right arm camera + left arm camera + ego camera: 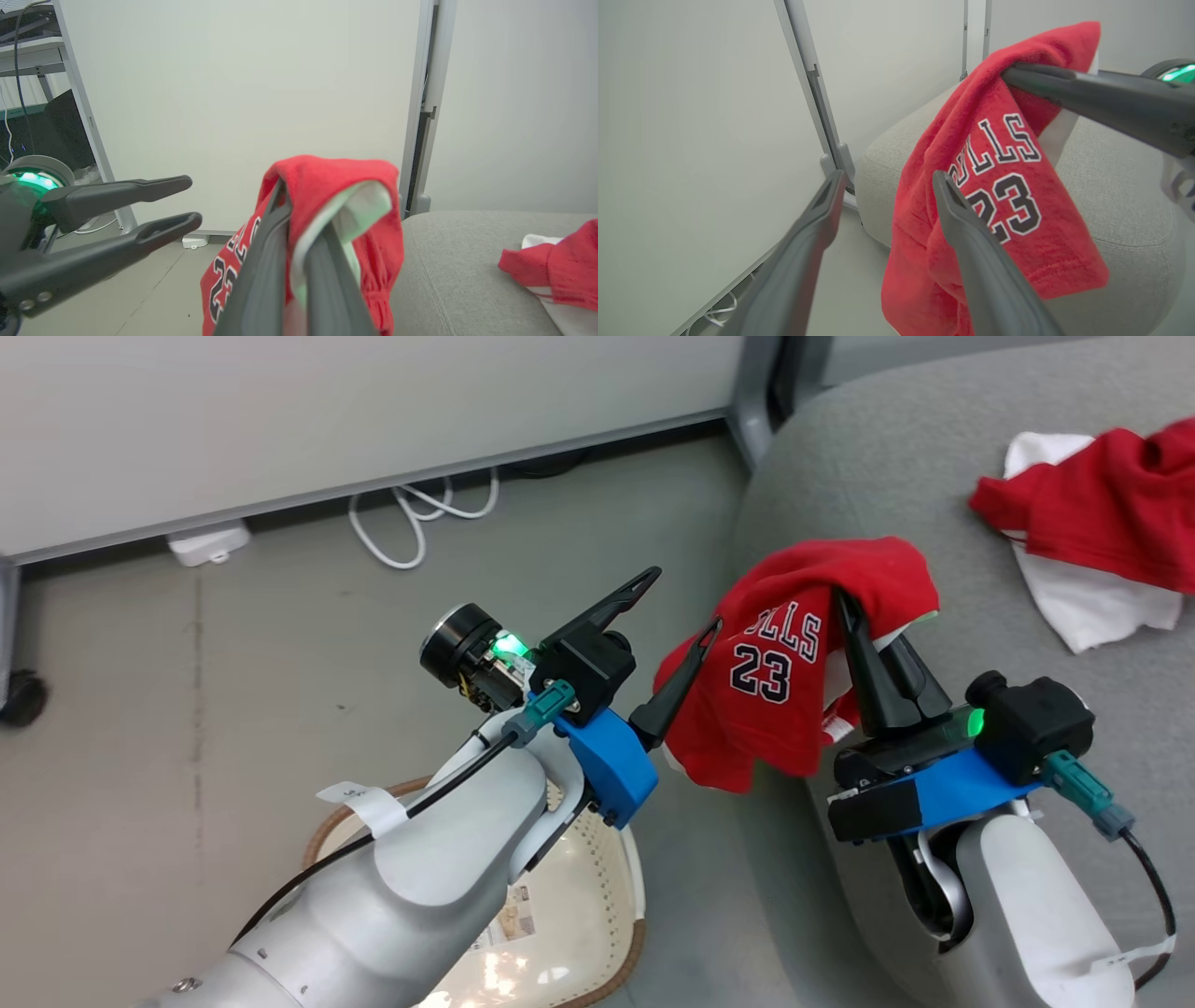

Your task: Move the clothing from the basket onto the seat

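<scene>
Room: I see a grey floor (233, 709) running up to a pale wall panel (280, 411), with a white cable (411, 523) looped at its foot.
Right hand: my right hand (848, 616) is clamped tight, fingers together, pinching a fold of the red jersey (784, 709) near its top.
Left hand: my left hand (680, 604) stands spread wide with nothing between its fingers. One finger sits just beside the jersey's left edge, and I cannot judge whether they touch.
Jersey look: bright red soft cloth, draped over my right fingertips like a hood, with "LLS" above the number 23 in white and dark.
Jersey place: it hangs from my right hand at the near left corner of the seat (887, 457), its hem dangling past the cushion's edge.
Other clothing: a second red garment (1102, 513) with a white part lies crumpled on the seat, well apart from the held one.
Seat: light grey fabric, rounded corner.
Basket: the cream basket (607, 896) with its brown rim sits on the floor under my left forearm.
Head view adds: the basket and both arms together.
Left wrist view adds: the lettering face-on, with my right fingers entering from the side.
Right wrist view adds: a white panel folded between my closed fingers, and a metal shelf (28, 46) at far left.
</scene>
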